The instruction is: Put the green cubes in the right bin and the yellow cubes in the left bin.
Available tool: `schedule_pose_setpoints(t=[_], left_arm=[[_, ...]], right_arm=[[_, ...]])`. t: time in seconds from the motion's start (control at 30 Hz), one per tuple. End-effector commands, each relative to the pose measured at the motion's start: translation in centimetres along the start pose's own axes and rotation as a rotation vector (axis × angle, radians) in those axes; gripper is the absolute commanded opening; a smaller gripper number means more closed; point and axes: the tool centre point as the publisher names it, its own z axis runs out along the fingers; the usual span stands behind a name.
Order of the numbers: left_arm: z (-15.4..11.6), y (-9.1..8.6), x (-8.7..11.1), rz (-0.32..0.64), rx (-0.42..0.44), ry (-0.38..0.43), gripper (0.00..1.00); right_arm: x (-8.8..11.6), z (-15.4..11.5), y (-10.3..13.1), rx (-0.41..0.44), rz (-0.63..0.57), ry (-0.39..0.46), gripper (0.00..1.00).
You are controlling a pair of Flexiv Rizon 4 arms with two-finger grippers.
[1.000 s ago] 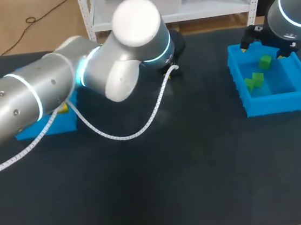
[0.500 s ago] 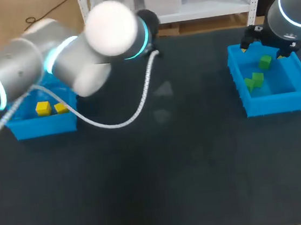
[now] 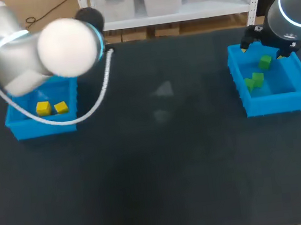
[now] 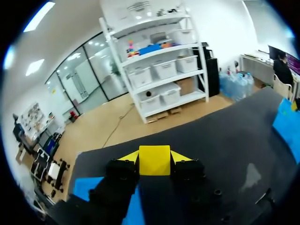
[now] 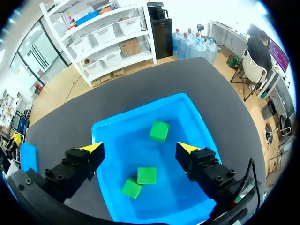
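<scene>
From above, two yellow cubes (image 3: 43, 108) lie in the left bin (image 3: 16, 129) and three green cubes (image 3: 265, 62) in the right bin (image 3: 275, 105). At the left wrist, the left gripper (image 4: 154, 158) clamps a third yellow cube (image 4: 154, 162). At the right wrist, the right gripper (image 5: 140, 149) is spread wide above the right bin.

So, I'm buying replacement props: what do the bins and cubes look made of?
The left bin and right bin look like moulded plastic: uniform blue, smooth walls with faint sheen. The green cubes and yellow cubes look matte and evenly coloured, perhaps foam, painted wood or plastic, unclear which.
</scene>
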Motion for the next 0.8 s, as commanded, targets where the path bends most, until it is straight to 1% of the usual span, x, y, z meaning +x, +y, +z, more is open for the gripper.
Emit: schedule_pose_setpoints(t=[0.03,0.17,0.3,0.37,0.5,0.63,0.67,0.7,0.73,0.8], left_arm=[[-5.9,2.3,1.6,-0.021,-0.042,-0.024,0.0],[-6.3,5.0,3.0,-0.059,-0.099,-0.004,0.0],[-6.5,7.3,4.6,-0.095,-0.145,0.02,0.0],[-6.6,8.2,5.4,-0.117,-0.163,0.033,0.0],[-5.7,9.2,7.1,-0.142,-0.18,0.077,0.0],[-4.5,9.3,8.4,-0.168,-0.186,0.11,0.0],[-4.3,9.4,8.7,-0.181,-0.177,0.115,0.05],[-4.1,9.4,8.8,-0.186,-0.17,0.12,0.35],[-4.0,9.4,9.0,-0.199,-0.159,0.127,1.0],[-3.8,9.5,9.1,-0.244,-0.137,0.114,1.0]], right_arm=[[0.1,0.0,0.0,0.001,0.001,-0.005,1.0],[0.1,0.0,0.0,0.001,0.001,-0.005,1.0],[0.1,0.0,0.0,0.001,0.001,-0.005,1.0],[0.1,0.0,0.0,0.001,0.001,-0.005,1.0],[0.1,0.0,0.0,0.001,0.001,-0.005,1.0],[0.1,0.0,0.0,0.001,0.001,-0.005,1.0],[0.1,0.0,0.0,0.001,0.001,-0.005,1.0],[0.1,0.0,0.0,0.001,0.001,-0.005,1.0],[0.1,0.0,0.0,0.001,0.001,-0.005,1.0],[0.1,0.0,0.0,0.001,0.001,-0.005,1.0]])
